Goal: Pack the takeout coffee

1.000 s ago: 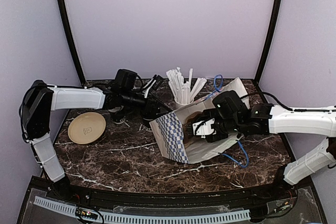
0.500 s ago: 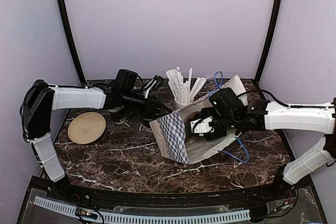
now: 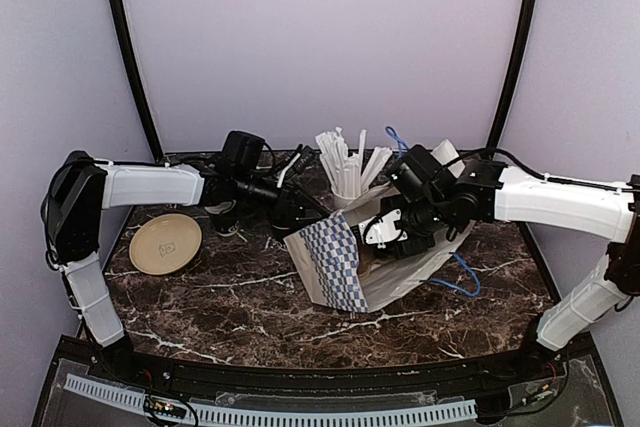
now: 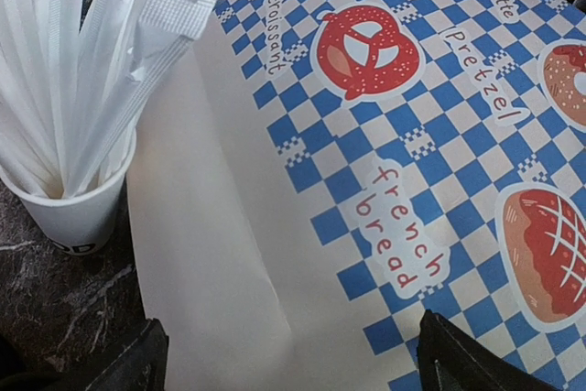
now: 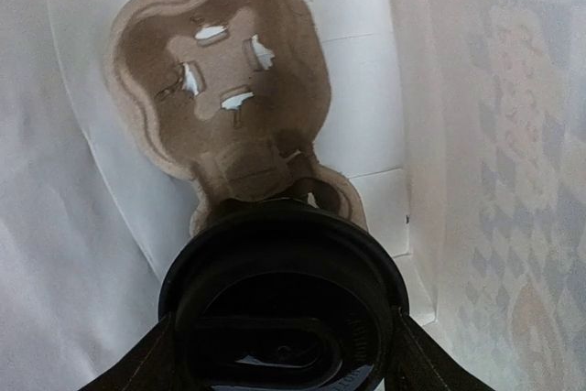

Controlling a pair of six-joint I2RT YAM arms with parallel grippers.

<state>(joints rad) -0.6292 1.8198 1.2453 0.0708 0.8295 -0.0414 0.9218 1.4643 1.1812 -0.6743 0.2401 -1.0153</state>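
Note:
The takeout coffee point(image 5: 284, 290), a black cup with a black plastic lid, fills the bottom of the right wrist view. My right gripper point(image 5: 284, 359) is shut on it, one finger on each side of the lid, inside the paper bag point(image 3: 335, 262). Below the cup, a brown pulp cup carrier point(image 5: 229, 70) lies on the bag's floor. In the top view my right gripper point(image 3: 388, 235) reaches into the bag's mouth. My left gripper point(image 4: 298, 368) stands open against the bag's blue-checked side point(image 4: 394, 135), holding nothing.
A white cup of wrapped straws point(image 3: 348, 187) stands just behind the bag, next to my left gripper point(image 3: 300, 209). A tan round disc point(image 3: 165, 244) lies at the left. Black cups point(image 3: 222, 215) sit under the left arm. The bag's blue cord handle point(image 3: 465, 277) trails to the right.
My right gripper has turned a little with the coffee, staying at about the same place in the bag, and the bag has shifted only slightly. The left arm has barely moved.

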